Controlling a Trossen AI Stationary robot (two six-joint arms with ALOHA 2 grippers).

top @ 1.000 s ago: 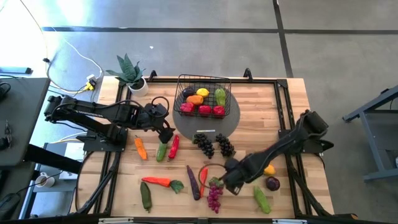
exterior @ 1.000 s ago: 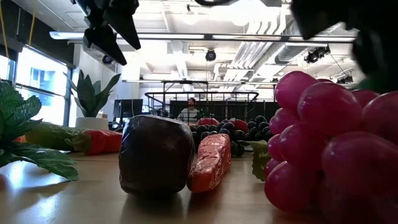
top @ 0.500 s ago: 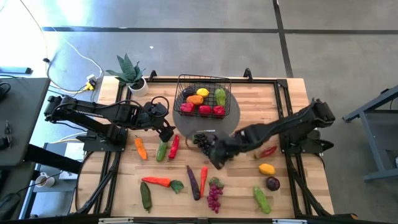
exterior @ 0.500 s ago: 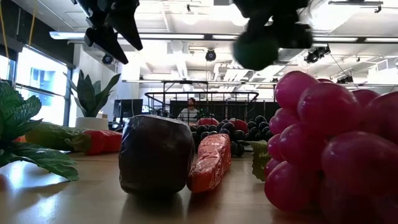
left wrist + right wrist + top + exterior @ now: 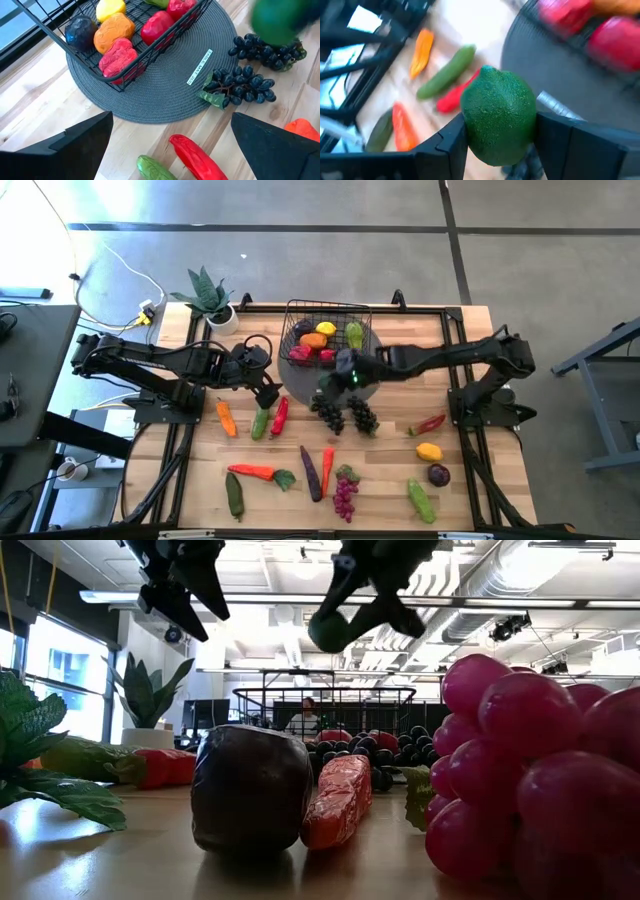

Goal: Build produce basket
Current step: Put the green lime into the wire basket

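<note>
The black wire basket (image 5: 328, 332) stands on a grey round mat (image 5: 372, 368) at the table's far middle, with several pieces of produce in it. My right gripper (image 5: 346, 374) hovers over the mat's near part, just in front of the basket, shut on a green lime (image 5: 499, 122). In the low view the lime (image 5: 334, 630) hangs high above the table. My left gripper (image 5: 270, 397) stands open in the air left of the mat, above a red pepper (image 5: 195, 157) and a green cucumber (image 5: 260, 423). My right gripper pinches the lime by two opposite sides (image 5: 470, 125) between its two fingers (image 5: 445, 145). The fingers slant down, coming from the table's right side. The lime is lifted clear, above the mat and the black grapes.
Two bunches of black grapes (image 5: 344, 414) lie at the mat's near edge. Carrots, cucumbers, red-purple grapes (image 5: 345, 495), a lemon (image 5: 428, 451) and a red pepper (image 5: 431, 423) are scattered over the near half. A potted plant (image 5: 210, 298) stands at the far left corner.
My right gripper has swung from the near right part of the table toward the far edge and the basket, rising and tipping as it went. It has kept hold of the lime, which now hangs over the mat.
</note>
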